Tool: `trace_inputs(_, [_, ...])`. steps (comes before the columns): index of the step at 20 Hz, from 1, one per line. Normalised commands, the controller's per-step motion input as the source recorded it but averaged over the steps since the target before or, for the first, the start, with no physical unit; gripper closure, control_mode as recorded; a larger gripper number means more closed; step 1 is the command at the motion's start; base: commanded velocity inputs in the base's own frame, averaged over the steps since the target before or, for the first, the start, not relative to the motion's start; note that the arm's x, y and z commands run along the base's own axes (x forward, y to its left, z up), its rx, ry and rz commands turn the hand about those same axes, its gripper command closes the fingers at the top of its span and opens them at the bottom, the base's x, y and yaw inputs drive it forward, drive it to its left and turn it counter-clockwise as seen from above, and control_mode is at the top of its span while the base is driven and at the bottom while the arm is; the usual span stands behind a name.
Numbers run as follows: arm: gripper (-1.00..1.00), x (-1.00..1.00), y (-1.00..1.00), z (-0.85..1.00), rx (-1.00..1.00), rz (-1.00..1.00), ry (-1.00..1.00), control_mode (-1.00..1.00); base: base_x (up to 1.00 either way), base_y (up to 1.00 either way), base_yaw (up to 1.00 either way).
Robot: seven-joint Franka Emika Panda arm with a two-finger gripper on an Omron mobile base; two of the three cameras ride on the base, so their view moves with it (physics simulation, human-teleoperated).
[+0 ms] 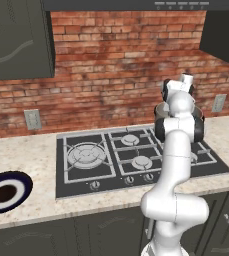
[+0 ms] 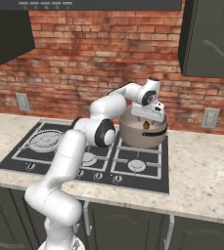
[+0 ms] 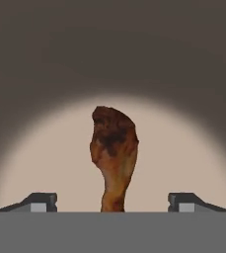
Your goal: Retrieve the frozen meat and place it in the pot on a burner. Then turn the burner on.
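Note:
The frozen meat (image 3: 113,148), a reddish-brown chunk tapering to a tan end, lies on the tan floor of the pot (image 3: 45,163). My gripper (image 3: 113,202) hangs open just above it, and its fingertips (image 3: 43,201) stand wide on either side without touching it. From the right base view, the grey pot (image 2: 135,136) sits on the stove's rear right burner. The meat (image 2: 146,125) shows inside it, below the gripper (image 2: 150,117). In the left base view my arm hides most of the pot (image 1: 159,108).
The black gas stove (image 1: 86,155) has a row of knobs (image 1: 93,185) along its front edge. A blue-rimmed plate (image 1: 6,192) with a dark centre sits on the counter at far left. The brick wall and cabinets stand close behind and above the pot.

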Motion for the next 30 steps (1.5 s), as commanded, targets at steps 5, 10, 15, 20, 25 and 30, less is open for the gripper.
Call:
trace_inputs(5, [-1.0, -0.03, 0.0, 0.14, 0.0, 0.0, 0.03, -1.0, 0.0, 0.0, 0.0])
trace_inputs(10, [-1.0, -0.19, 0.12, 0.71, 0.0, 0.0, 0.01, -1.0, 0.0, 0.0, 0.0])
trace_inputs(15, [-1.0, -0.51, 0.25, 0.64, -0.04, 0.0, 0.0, -1.0, 0.0, 0.0, 0.0])
trace_inputs(20, [-1.0, -0.99, 0.5, 0.32, -0.1, 0.0, -0.01, -1.0, 0.0, 0.0, 0.0])
trace_inputs(25, [-1.0, -1.0, 0.59, 0.07, -0.08, 0.0, 0.0, -1.0, 0.0, 0.0, 0.0])
trace_inputs(30, [-1.0, -1.0, 0.48, 0.0, -0.05, 0.0, -0.06, -1.0, 0.0, 0.0, 0.0])
